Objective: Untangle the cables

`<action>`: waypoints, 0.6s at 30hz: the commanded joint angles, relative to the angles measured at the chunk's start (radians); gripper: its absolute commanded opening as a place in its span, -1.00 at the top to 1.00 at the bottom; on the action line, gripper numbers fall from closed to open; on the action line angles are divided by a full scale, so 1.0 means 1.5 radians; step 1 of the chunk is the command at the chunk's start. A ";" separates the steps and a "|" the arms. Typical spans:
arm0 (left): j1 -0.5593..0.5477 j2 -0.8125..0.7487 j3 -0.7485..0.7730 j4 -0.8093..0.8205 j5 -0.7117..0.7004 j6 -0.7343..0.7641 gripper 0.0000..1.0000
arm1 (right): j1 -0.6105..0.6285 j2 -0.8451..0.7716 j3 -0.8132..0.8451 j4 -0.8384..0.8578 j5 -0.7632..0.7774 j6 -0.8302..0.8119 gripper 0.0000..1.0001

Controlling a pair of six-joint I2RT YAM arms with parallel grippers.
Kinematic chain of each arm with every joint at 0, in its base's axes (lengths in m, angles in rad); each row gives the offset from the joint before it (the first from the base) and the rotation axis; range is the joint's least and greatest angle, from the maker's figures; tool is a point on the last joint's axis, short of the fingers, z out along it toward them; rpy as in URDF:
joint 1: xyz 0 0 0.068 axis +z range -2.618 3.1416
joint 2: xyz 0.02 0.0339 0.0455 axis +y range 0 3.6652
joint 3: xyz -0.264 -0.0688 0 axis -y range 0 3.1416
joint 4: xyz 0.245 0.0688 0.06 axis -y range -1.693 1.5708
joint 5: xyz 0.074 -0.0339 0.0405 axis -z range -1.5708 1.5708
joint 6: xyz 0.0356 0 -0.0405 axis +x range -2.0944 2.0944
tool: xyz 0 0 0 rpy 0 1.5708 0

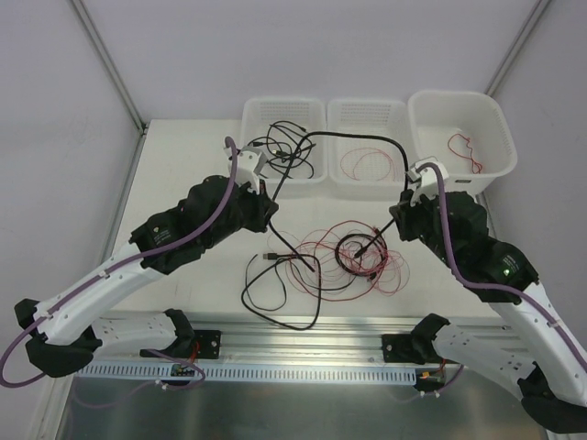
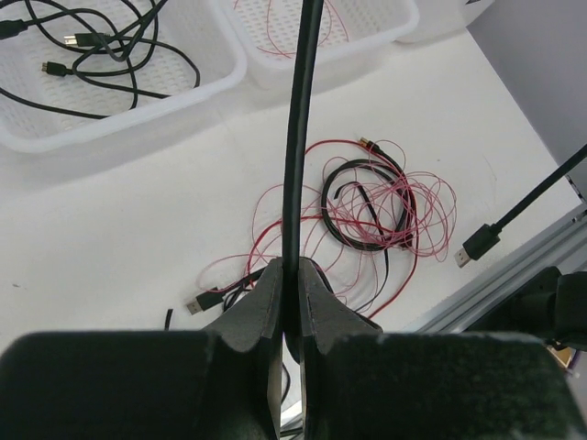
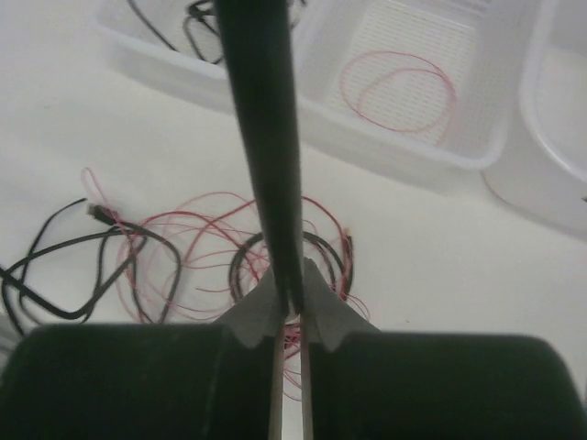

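Observation:
A thick black cable (image 1: 358,137) arcs above the table between both grippers. My left gripper (image 1: 272,203) is shut on one part of it; in the left wrist view the cable (image 2: 298,137) runs up from between the closed fingers (image 2: 293,275). My right gripper (image 1: 401,209) is shut on the other part (image 3: 261,119), pinched at the fingertips (image 3: 291,293). Its plug end (image 2: 481,243) hangs free. Below lies a tangle of thin red wires and black cables (image 1: 353,257), also seen in the left wrist view (image 2: 376,206) and the right wrist view (image 3: 183,247).
Three white baskets stand at the back: the left one (image 1: 252,115) holds black cables, the middle one (image 1: 367,108) a red wire, the right one (image 1: 495,128) a red wire. A black cable loop (image 1: 275,284) with a plug lies near the front rail (image 1: 303,371).

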 commanded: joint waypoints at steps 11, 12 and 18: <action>0.037 -0.038 0.019 0.031 0.028 0.013 1.00 | 0.005 -0.085 -0.025 0.087 -0.037 0.033 0.99; 0.037 -0.038 0.030 0.031 0.038 0.015 1.00 | 0.005 -0.055 -0.039 0.093 -0.068 0.039 0.98; 0.037 -0.029 0.138 0.033 0.150 0.014 1.00 | 0.005 0.049 -0.171 0.251 -0.155 0.096 0.96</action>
